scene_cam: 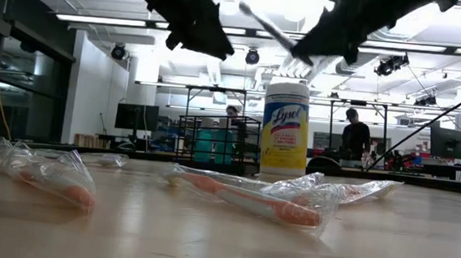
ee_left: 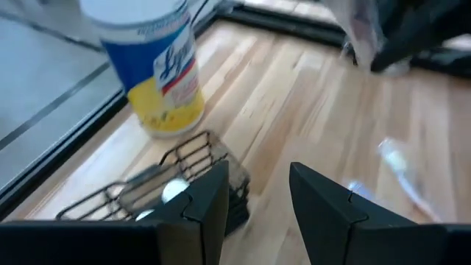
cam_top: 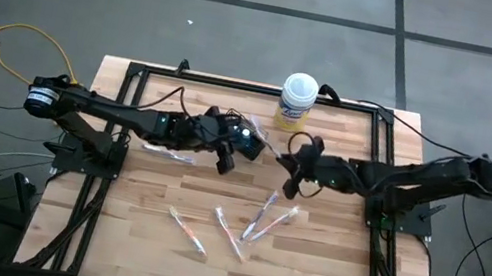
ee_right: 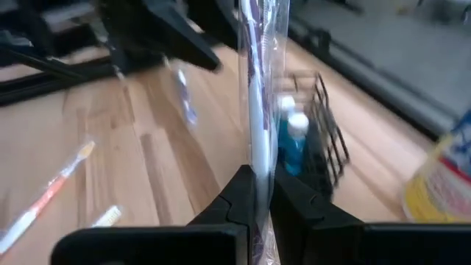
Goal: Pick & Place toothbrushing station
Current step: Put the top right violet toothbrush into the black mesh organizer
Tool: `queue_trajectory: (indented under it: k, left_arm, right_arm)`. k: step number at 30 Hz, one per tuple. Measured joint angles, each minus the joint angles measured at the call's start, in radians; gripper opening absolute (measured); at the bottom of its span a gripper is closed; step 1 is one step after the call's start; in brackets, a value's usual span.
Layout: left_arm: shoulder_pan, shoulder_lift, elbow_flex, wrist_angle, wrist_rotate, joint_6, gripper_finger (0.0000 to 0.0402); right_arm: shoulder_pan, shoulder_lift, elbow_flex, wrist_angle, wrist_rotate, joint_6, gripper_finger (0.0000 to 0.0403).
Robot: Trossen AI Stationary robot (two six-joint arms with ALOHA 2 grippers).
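A white-lidded, yellow-labelled wipes canister [cam_top: 297, 100] is seen upright at the far edge of the wooden table [cam_top: 135, 250], just beside the black wire basket [ee_left: 188, 165], which sits near the far middle of the table and is largely covered from above by the left arm. Two white-capped teal tubes [ee_right: 292, 141] are seen standing inside the basket. Several wrapped toothbrushes [cam_top: 262, 217] lie scattered on the near half of the table, well apart from the basket; one more wrapped brush [cam_top: 168, 153] lies just beside the left arm. In the low view a wrapped orange brush [scene_cam: 246, 199] lies in front of the canister, and people are seen in the room behind. The left gripper [cam_top: 224, 162] is raised above the table just beside the basket, its fingers [ee_left: 199, 213] apart with nothing between them. The right gripper [cam_top: 292, 177] is raised above the table, near the basket and canister, its fingers pressed together on a wrapped toothbrush [ee_right: 257, 96], which stands up and away from the fingers toward the basket. The two grippers are near each other but not touching.
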Motion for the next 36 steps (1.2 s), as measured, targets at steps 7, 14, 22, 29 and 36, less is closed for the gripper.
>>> queue_trajectory:
  k: [7,14,22,29,36]
  left_arm:
    - [-0.040,-0.013,0.000,0.147,0.000,0.072,0.0138]
    - [-0.060,-0.071,0.000,0.189,0.109,0.073,0.0138]
    - [-0.060,-0.080,0.000,0.252,0.188,0.071,0.0138]
    - [-0.060,-0.080,0.000,0.317,0.188,0.071,0.0138]
    - [-0.060,-0.080,0.000,0.355,0.188,0.072,0.0138]
  right_arm:
    - [0.107,0.000,0.000,0.025,0.241,-0.085,0.0018]
    - [0.191,0.001,0.000,0.029,0.348,-0.102,0.0018]
    - [0.261,0.016,0.000,0.107,0.378,-0.139,0.0018]
    - [0.285,0.016,0.000,0.123,0.378,-0.156,0.0018]
    - [0.285,0.016,0.000,0.128,0.374,-0.158,0.0018]
